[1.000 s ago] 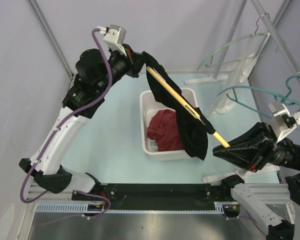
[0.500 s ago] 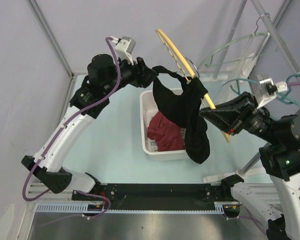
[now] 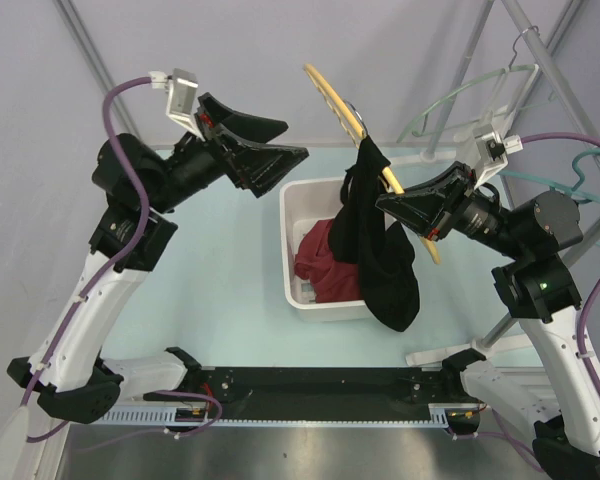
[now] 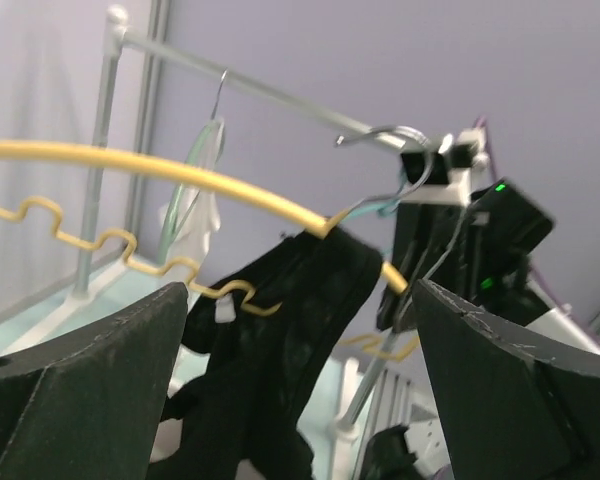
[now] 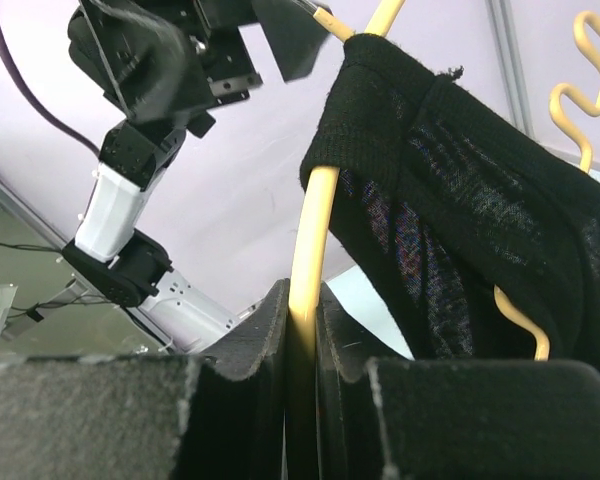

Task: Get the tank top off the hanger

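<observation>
Above the white bin, in which a red garment is seen, the black tank top is draped over one arm of the yellow hanger. Teal hangers are hung on the rack behind. The yellow hanger is clamped by the right gripper. The left gripper is held wide apart, nothing grasped, clear of the tank top.

Your left gripper: upper left, jaws wide apart. Right gripper: centre-right, clamped on the yellow hanger.
</observation>
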### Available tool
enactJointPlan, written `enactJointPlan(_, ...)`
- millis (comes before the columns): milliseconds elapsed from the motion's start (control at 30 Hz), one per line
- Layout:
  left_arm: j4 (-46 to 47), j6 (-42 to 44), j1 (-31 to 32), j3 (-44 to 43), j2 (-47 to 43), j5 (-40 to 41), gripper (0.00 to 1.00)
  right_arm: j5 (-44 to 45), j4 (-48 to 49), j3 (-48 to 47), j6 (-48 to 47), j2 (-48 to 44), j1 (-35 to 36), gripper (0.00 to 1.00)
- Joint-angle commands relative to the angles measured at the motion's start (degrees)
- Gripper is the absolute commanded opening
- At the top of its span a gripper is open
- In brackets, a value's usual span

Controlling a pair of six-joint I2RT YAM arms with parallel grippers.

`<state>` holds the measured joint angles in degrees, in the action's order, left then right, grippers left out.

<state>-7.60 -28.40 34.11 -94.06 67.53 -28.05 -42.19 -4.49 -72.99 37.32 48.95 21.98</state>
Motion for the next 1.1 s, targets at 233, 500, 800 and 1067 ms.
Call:
enactJointPlan(233, 20.95, -28.01, -0.09, 3.88, 7.26, -3.15, 0.87, -0.69, 5.28, 0.04, -6.73, -0.87, 4.21, 0.00)
enactJointPlan(500, 22.80, -30.04, -0.09, 5.47, 8.41, 1.42, 0.81, -0.43, 5.12, 3.99, -9.28, -0.96, 7.55, 0.00)
enactJointPlan(800, 22.98, -26.62, -0.09, 2.75, 13.23, -0.77, 0.24, 6.85, -5.07, 4.26, -18.15, -1.31, 12.48, 0.00)
enactJointPlan(1067, 17.02, -14.42, -0.71, -8.58, 20.36, -3.85, 0.00, 19.42, -19.64, -2.49, -22.81, 4.30, 13.61, 0.35)
